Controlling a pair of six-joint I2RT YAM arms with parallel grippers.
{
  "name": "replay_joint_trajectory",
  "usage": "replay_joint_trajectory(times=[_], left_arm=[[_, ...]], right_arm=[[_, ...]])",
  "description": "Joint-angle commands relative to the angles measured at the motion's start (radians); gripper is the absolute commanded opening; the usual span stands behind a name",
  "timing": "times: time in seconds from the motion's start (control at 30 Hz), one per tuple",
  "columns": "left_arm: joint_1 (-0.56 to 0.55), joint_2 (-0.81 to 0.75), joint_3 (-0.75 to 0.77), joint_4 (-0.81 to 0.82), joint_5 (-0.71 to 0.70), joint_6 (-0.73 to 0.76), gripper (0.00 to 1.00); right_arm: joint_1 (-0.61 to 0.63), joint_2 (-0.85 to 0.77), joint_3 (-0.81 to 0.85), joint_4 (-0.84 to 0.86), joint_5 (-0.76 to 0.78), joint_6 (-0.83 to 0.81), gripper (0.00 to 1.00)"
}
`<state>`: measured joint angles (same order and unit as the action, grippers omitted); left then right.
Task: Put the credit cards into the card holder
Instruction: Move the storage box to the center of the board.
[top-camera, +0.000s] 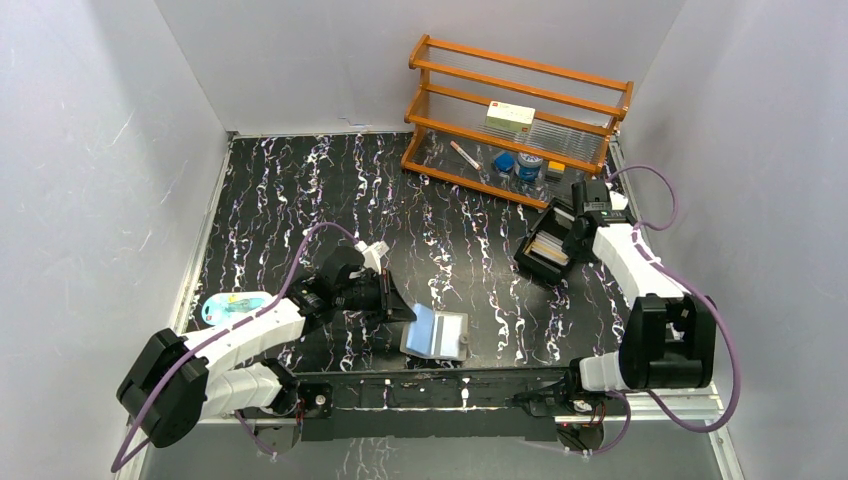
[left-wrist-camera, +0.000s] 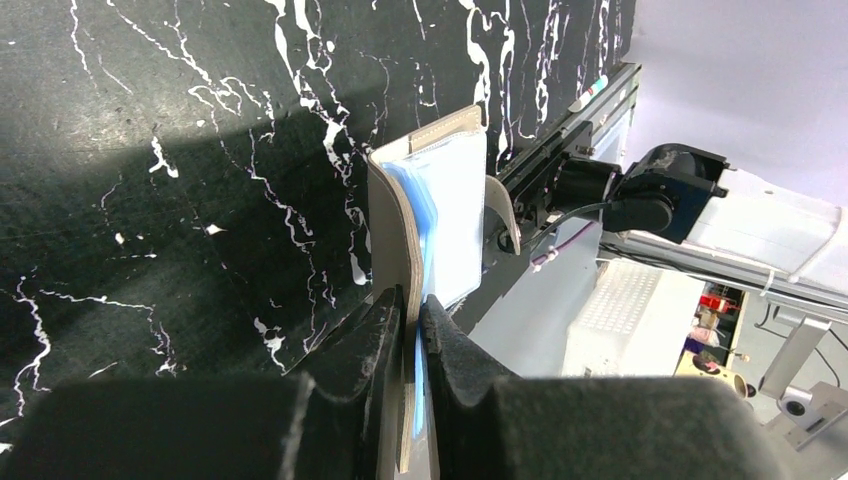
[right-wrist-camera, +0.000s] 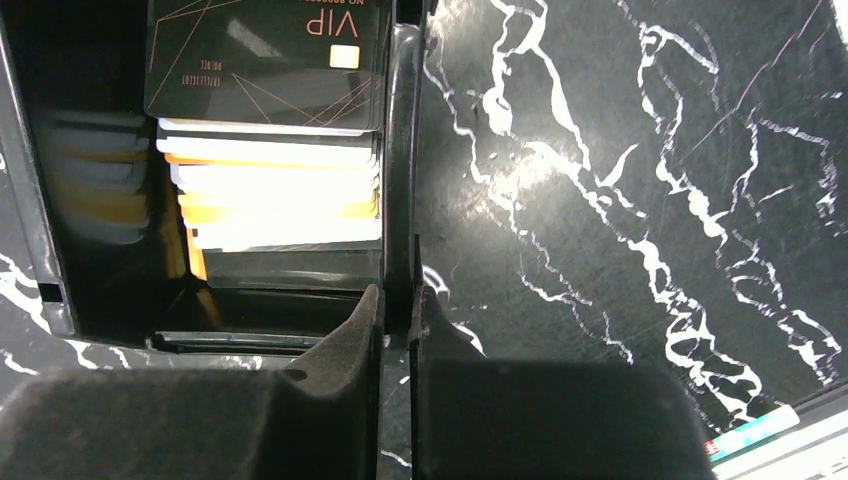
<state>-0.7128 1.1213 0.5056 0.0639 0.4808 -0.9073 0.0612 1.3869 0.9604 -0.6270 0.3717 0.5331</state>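
Tabletop (top-camera: 300, 200): L end effector (left-wrist-camera: 412, 312) grips card holder (left-wrist-camera: 455, 210), R end effector (right-wrist-camera: 398, 295) grips tray (right-wrist-camera: 402, 120).

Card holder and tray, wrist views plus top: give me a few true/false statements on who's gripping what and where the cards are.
1. The left tool is clamped on the card holder. True.
2. The card holder is folded shut. False: it is open, with its bluish clear sleeves showing.
3. The right tool pinches a side wall of the black tray. True.
4. The credit cards sit in the card holder. False: they are stacked in the black tray, with a dark VIP card at the far end.
5. The wooden rack stands at the table's near left corner. False: it is at the far right.
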Motion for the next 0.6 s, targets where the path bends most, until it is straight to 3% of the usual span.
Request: replay_joint_trajectory(times=[0.0,0.13,0.33,0.57], left_arm=[[0.004,-0.009,0.042,-0.051,-0.018,0.026,0.1],[0.004,0.08,0.106,-0.142,-0.042,0.078,0.1],[0.004,0.186,0.126,-0.09,-0.052,0.076,0.1],[0.005,0.218,0.089,0.024,-0.039,0.022,0.09]], right_arm=[[0.029,-0.05,-0.041,-0.045,-0.127,0.071,0.09],[0.045,-0.103,-0.051,-0.088,-0.165,0.148,0.1],[0.087,-0.134,-0.138,-0.111,-0.213,0.238,0.1],[0.235,-0.207,-0.159,-0.157,-0.202,0.414,0.09]])
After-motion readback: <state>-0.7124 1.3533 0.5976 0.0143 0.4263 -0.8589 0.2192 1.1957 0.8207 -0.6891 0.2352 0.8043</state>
